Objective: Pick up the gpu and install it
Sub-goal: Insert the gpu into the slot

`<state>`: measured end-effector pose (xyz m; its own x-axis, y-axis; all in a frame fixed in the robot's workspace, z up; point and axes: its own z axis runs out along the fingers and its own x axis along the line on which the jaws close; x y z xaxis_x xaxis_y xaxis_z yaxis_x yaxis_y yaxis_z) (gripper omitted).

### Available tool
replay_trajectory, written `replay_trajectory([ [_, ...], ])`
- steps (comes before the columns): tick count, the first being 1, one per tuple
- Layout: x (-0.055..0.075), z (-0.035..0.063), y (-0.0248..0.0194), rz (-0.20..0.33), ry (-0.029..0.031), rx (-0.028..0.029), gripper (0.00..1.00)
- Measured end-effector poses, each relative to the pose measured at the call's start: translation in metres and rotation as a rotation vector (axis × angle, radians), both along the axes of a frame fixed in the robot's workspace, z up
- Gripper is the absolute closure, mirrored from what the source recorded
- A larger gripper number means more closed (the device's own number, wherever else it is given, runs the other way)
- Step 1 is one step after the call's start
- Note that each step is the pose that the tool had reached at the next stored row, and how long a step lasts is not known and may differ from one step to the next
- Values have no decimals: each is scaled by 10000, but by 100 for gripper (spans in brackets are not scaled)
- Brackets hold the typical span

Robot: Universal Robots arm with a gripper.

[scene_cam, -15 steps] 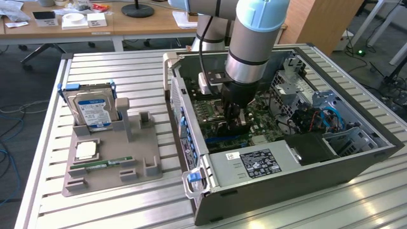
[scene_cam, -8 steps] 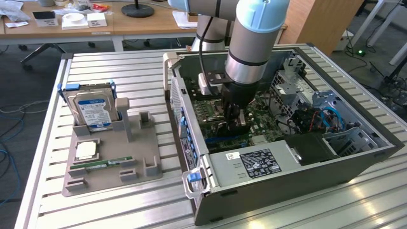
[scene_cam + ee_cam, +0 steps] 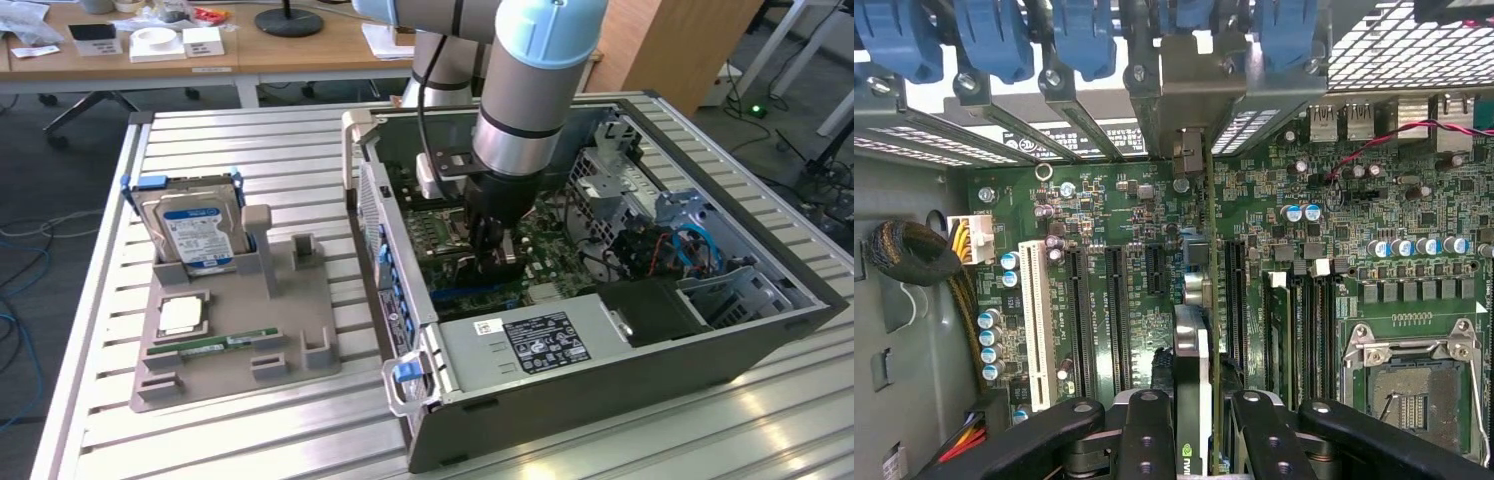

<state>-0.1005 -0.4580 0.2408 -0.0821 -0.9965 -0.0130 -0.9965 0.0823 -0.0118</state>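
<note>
One gripper (image 3: 1194, 420), down inside the open PC case (image 3: 561, 350), fingers (image 3: 1144, 430) clamped on either side of the gpu (image 3: 1192, 360), card held edge-on right over the green motherboard (image 3: 1334, 250) among the long black expansion slots (image 3: 1116, 310), silver bracket end up near the slot covers with blue latches (image 3: 1084, 40). Off on the exterior view's left, well apart from the case, a grey parts tray (image 3: 300, 300) on the slatted table (image 3: 227, 430), holding a silver hard drive with blue label (image 3: 198, 235), a square processor chip (image 3: 180, 318) and a narrow green memory stick (image 3: 214, 345).
</note>
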Motion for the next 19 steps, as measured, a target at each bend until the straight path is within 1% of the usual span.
replay_trajectory([
  [19,-1,-13,0,0,1,-2,73],
])
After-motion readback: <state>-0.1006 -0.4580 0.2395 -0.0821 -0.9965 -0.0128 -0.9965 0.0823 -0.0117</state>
